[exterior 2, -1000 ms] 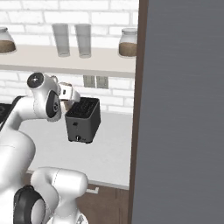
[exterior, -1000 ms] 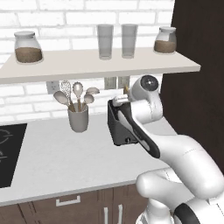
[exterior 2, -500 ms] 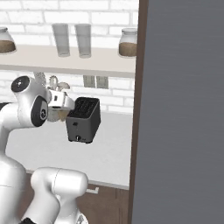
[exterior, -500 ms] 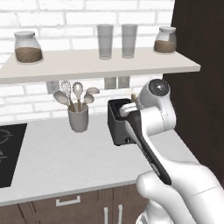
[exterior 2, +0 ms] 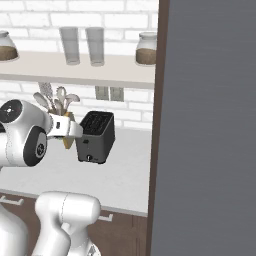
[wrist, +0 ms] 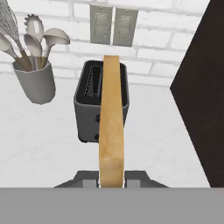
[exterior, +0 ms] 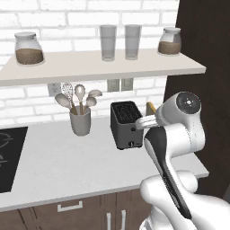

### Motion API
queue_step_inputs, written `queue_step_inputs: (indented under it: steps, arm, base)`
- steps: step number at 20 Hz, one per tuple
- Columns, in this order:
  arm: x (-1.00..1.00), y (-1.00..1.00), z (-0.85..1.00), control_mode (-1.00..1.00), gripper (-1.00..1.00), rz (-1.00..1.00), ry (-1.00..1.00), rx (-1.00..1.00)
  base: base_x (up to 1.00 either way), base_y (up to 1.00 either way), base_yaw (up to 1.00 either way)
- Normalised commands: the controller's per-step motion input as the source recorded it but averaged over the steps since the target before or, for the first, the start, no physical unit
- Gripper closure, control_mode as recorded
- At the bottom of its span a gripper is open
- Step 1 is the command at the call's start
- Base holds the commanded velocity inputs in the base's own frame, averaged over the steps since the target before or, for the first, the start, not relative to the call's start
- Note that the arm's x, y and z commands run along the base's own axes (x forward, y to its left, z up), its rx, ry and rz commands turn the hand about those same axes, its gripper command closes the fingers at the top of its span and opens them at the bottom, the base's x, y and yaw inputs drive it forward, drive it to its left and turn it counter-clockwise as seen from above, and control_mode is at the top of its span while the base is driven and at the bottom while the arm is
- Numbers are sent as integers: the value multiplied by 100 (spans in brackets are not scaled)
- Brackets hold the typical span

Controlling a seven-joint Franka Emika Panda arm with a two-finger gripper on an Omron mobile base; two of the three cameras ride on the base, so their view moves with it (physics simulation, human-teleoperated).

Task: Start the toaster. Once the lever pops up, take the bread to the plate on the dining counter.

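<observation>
My fingers (wrist: 111,181) are clamped on the golden-crusted slice of bread (wrist: 110,127), held edge-on at centre frame, in front of the boxy dark grey toaster (wrist: 101,105) on the white bench (wrist: 39,144). The slice looks light, soft and crumbly, so I judge a gentle pinch across its faces suits. A grey crock of utensils (wrist: 33,74) stands upper left; a dark panel (wrist: 203,87) crowds the right.

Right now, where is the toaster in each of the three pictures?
Left base view: toaster at centre, right of the utensil crock.
Right base view: left of centre, right of the crock.
Hand view: upper centre, behind the bread.
Shared landmark: the crock.
</observation>
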Motion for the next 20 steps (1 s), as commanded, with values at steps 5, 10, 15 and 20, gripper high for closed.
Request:
queue_step_inputs:
  steps: [5,10,15,20]
  arm:
    - [-23,-31,64,-100,100,1,6,-1]
    - [-56,-13,1,-100,100,2,-3,1]
    - [-16,0,0,-100,100,0,-2,0]
    - [-18,0,0,100,100,0,-4,0]
  base:
    - [0,0,0]
    - [0,0,0]
    - [0,0,0]
    - [-6,0,0]
